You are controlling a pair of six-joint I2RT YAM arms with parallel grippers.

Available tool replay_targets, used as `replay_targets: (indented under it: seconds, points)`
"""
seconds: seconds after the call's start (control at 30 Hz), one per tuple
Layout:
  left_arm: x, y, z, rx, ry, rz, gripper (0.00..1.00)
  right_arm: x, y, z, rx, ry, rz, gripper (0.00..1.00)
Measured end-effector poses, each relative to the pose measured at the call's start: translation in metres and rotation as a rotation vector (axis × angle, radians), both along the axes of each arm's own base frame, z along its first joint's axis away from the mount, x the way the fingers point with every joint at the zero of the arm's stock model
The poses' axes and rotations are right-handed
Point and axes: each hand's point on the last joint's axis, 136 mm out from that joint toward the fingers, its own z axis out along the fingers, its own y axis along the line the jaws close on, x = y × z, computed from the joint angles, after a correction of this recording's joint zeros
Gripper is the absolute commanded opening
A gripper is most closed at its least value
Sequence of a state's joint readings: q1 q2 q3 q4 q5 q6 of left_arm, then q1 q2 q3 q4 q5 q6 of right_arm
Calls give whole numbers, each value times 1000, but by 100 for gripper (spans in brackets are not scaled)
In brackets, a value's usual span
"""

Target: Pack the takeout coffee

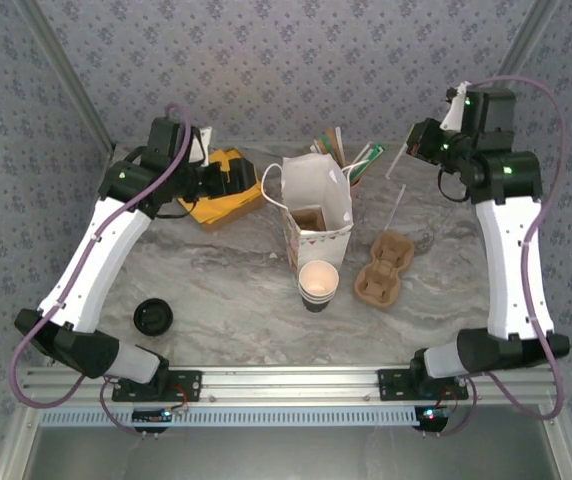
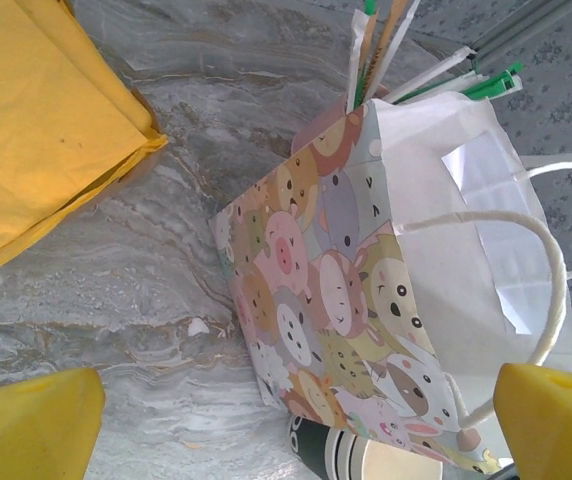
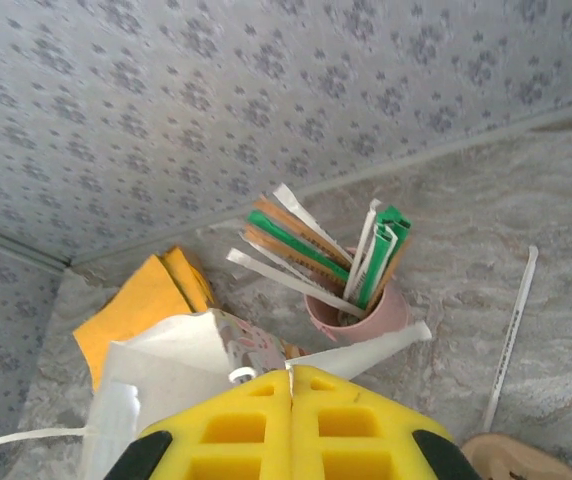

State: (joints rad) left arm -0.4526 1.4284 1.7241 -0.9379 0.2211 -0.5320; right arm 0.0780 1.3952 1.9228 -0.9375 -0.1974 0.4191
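Takeout coffee [image 1: 318, 283] stands upright on the bench [image 1: 216, 290], just in front of the paper bag [image 1: 316, 200] and outside it; whether they touch is unclear. In the left wrist view the cup is cut off at the frame bottom. Left gripper [image 2: 293, 425]: jaws wide apart, empty, near the yellow napkins [image 2: 36, 130]. Right gripper [image 3: 291, 385]: jaws pressed together, holding a white paper-wrapped straw, above the pink straw cup [image 3: 366, 312]. There is something brown inside the bag, unidentifiable.

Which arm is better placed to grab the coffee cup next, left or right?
Left, probably. The left gripper is open, and its camera frames the takeout coffee by the paper bag. The right gripper is shut, off at the back of the table, facing the pink cup of straws.
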Motion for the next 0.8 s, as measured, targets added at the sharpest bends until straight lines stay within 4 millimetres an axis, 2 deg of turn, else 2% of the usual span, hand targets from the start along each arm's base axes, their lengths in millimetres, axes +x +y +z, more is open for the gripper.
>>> replay_targets:
  seconds: [0.17, 0.33, 0.5, 0.8]
  points:
    - [-3, -5, 0, 0, -1, -16, 100, -33, 6, 39, -6, -129, 32, 0]
    - [-8, -8, 7, -6, -23, -26, 100, -62, 21, 72, -6, -248, 92, 0]
    - [-18, -4, 21, -22, -68, -22, 100, -73, 49, 92, -17, -316, 186, 0]
    - [-37, 13, 29, -23, -110, 12, 100, -76, 108, 109, -60, -377, 358, 0]
